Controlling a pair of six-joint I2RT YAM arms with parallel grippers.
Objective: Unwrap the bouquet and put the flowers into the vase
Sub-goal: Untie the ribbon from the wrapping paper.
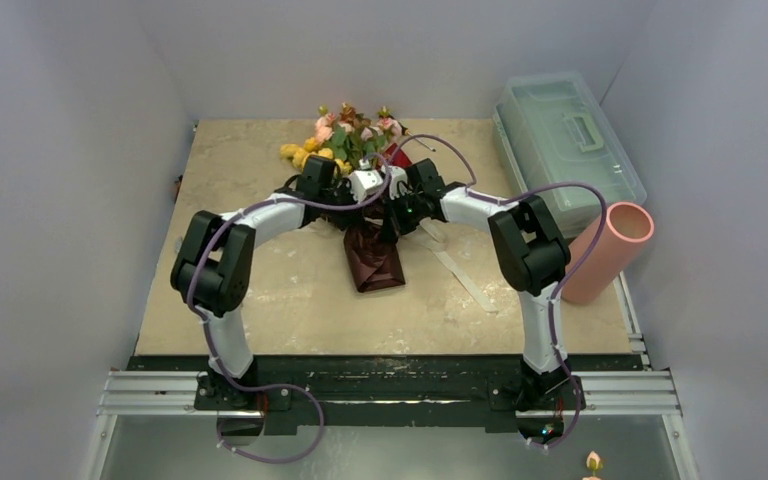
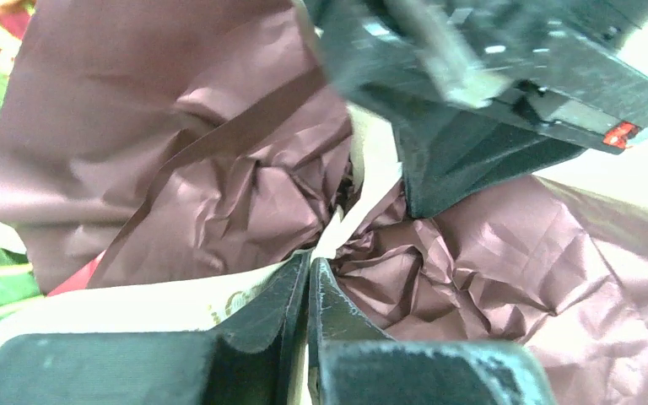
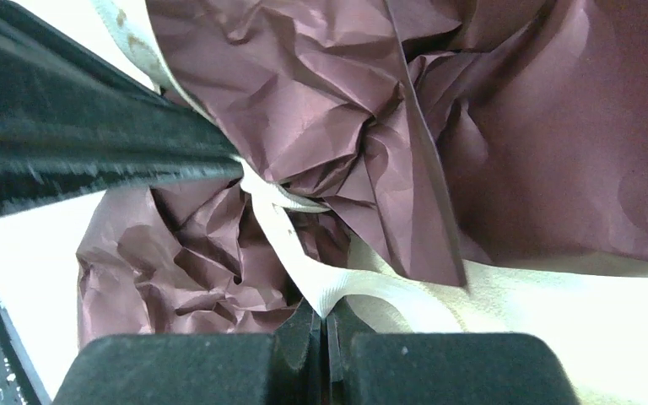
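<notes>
The bouquet lies in the middle of the table, its pink, yellow and orange flowers [image 1: 345, 135] pointing to the far side and its dark red crinkled paper [image 1: 372, 258] towards me. Both arms meet at its tied waist. My left gripper [image 2: 310, 263] is shut, with the cream ribbon [image 2: 327, 240] pinched at its tips. My right gripper [image 3: 327, 314] is shut on another stretch of the cream ribbon [image 3: 337, 283], which runs up into the paper's waist. The salmon-pink vase [image 1: 608, 252] stands at the table's right edge, away from both grippers.
A clear greenish plastic box [image 1: 565, 145] with a handle stands at the back right, just behind the vase. A pale strip [image 1: 465, 278] lies on the table right of the paper. Grey walls close in the table on three sides.
</notes>
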